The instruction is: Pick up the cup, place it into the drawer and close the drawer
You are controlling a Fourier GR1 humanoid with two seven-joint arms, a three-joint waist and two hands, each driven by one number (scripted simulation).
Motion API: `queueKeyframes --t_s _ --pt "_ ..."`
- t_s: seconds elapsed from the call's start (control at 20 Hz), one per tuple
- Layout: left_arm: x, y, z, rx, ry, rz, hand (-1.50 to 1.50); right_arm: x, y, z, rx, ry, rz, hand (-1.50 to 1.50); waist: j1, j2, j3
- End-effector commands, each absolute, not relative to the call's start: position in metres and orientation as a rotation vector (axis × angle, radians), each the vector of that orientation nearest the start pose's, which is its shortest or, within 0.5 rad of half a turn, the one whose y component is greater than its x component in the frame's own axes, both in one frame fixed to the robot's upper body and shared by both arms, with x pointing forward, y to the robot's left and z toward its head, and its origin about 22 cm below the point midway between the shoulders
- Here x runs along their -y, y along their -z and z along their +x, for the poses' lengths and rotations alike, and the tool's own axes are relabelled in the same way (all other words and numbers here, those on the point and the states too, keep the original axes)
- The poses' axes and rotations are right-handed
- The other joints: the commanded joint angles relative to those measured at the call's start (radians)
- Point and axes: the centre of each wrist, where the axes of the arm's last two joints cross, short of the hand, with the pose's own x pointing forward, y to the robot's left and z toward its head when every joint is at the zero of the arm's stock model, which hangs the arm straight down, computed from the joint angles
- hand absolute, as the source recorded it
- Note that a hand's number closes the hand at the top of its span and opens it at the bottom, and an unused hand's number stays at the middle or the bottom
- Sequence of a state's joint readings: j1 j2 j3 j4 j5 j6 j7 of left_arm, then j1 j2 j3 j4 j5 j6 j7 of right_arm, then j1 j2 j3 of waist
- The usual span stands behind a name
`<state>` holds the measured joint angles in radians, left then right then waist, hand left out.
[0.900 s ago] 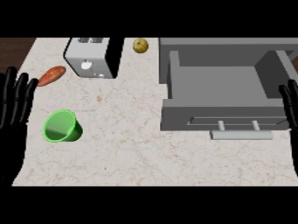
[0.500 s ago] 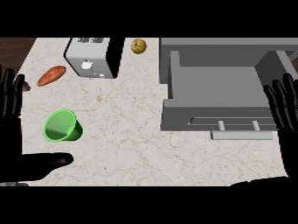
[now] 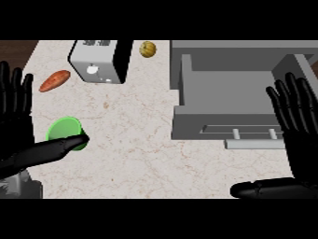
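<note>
The left hand [image 3: 10,135] was at the counter's left edge, fingers straight and spread upward, its thumb stretched out to the right so that the tip overlapped the lower rim of the green cup [image 3: 65,130]; nothing was curled round the cup, and whether the thumb actually touched it could not be told from this steep view. The cup stood upright on the counter [image 3: 141,140] near the left edge, its open mouth facing up toward the camera. The right hand [image 3: 306,135] was at the counter's right edge, likewise flat and spread with fingers upward, its thumb pointing left along the near edge, holding nothing and overlapping the right wall of the drawer [image 3: 237,93]. That grey drawer was pulled open at the far right corner, its handle [image 3: 254,142] toward the near side and its inside bare. Away from the hands, a toaster [image 3: 99,60] stood at the far edge, a carrot [image 3: 54,80] lay to its left and a potato [image 3: 148,48] to its right, between toaster and drawer. Judged from this, the task had barely begun: the cup was not yet grasped, so picking it up, carrying it across to the drawer and shutting the drawer were all left.
</note>
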<state>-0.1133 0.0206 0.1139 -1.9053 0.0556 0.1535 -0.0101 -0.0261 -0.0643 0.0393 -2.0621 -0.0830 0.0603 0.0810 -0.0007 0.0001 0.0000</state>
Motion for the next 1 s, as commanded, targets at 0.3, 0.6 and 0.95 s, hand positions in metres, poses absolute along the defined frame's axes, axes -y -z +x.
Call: queueKeyframes --t_s 0.3,0.6,0.95 --pt "-0.248 -0.093 0.242 1.975 -0.229 0.126 -1.50 0.221 -0.125 0.212 1.997 -0.112 0.135 -1.50 0.001 -0.001 0.000" --pt "-0.263 -0.081 0.250 1.955 -0.268 0.178 -1.50 0.230 -0.132 0.222 2.002 -0.129 0.134 -1.50 0.001 0.000 0.000" --pt "-0.253 -0.057 0.249 1.881 -0.292 0.179 -1.50 0.232 -0.132 0.219 2.013 -0.111 0.132 -1.50 0.000 0.000 0.000"
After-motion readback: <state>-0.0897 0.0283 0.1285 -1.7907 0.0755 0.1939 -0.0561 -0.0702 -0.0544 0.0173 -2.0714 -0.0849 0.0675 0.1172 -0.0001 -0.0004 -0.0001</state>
